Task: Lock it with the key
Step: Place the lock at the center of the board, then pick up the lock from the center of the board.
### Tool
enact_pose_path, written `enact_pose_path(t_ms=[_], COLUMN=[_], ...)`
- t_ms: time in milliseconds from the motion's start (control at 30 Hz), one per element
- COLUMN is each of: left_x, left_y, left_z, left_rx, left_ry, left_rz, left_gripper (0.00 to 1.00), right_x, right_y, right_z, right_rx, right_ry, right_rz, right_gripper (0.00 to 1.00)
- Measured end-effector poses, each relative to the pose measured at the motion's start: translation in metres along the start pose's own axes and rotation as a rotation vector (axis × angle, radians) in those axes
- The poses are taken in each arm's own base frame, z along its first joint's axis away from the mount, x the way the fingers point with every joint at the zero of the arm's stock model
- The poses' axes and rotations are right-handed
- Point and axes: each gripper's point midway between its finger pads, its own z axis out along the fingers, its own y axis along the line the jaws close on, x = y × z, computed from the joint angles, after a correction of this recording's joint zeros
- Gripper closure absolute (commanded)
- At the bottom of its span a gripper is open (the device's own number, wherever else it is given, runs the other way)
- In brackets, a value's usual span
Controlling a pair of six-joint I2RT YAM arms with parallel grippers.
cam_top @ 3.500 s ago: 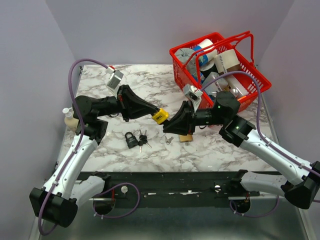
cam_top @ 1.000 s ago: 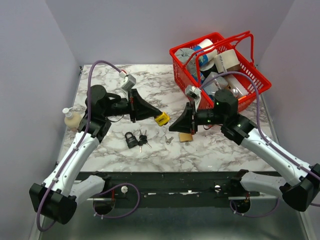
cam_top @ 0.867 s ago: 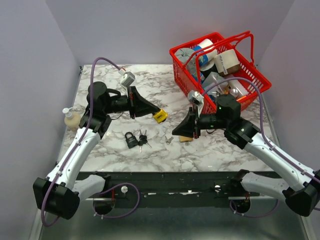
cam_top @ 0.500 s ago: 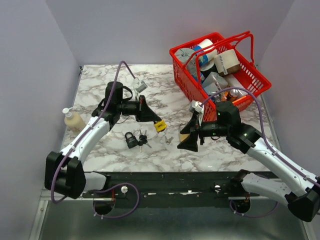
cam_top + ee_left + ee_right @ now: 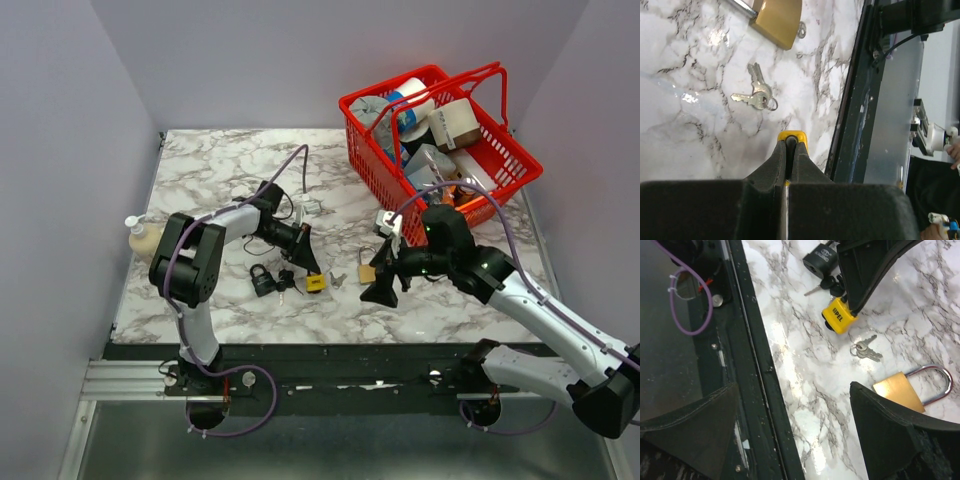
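Marble surface [image 5: 220,170], red basket [image 5: 440,130] at the far right corner. Task reads as well along, a black-headed key already in the yellow padlock; silver keys [image 5: 866,351] lie loose on the marble between the yellow padlock [image 5: 839,315] and a brass padlock [image 5: 900,390], in no lock. Left fingers [image 5: 775,165] are clenched on the yellow padlock, low near the front edge; contact with the marble unclear. The arm is folded tight, forearm angled right. Right fingers [image 5: 890,430] are spread wide and empty, wrist dropped just beside the brass padlock. A black padlock [image 5: 263,280] sits close by.

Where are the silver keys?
Top view, centre: the silver keys lie loose between the yellow lock on the left and the brass padlock on the right.
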Motion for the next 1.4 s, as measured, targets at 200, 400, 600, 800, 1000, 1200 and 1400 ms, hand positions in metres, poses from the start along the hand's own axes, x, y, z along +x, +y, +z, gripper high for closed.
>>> enact_pose_path(t_ms=[200, 400, 600, 800, 1000, 1200, 1400], left_x=[0.005, 0.007, 0.006, 0.007, -0.005, -0.057, -0.09], left_y=[0.019, 0.027, 0.03, 0.036, 0.034, 0.013, -0.035], left_z=[0.008, 0.015, 0.016, 0.015, 0.003, -0.032, -0.068], left_rx=[0.015, 0.047, 0.055, 0.03, -0.04, -0.149, -0.254], left_ry=[0.045, 0.055, 0.057, 0.064, 0.02, -0.128, -0.304], left_rz=[0.0, -0.034, -0.032, -0.02, 0.027, 0.176, 0.321], left_gripper=[1.0, 0.92, 0.65, 0.54, 0.32, 0.23, 0.2], right_x=[0.012, 0.019, 0.022, 0.024, 0.029, 0.039, 0.046], right_y=[-0.009, -0.014, -0.016, -0.022, -0.041, -0.066, -0.084], right_z=[0.002, 0.005, 0.008, 0.007, 0.006, 0.01, 0.013], right_rx=[0.033, 0.041, 0.045, 0.08, 0.199, 0.324, 0.478], right_ry=[0.046, 0.076, 0.09, 0.1, 0.123, 0.181, 0.163], right_rz=[-0.014, -0.007, -0.004, 0.0, 0.067, 0.147, 0.308], right_gripper=[0.01, 0.0, 0.0, 0.0, 0.0, 0.0, 0.0])
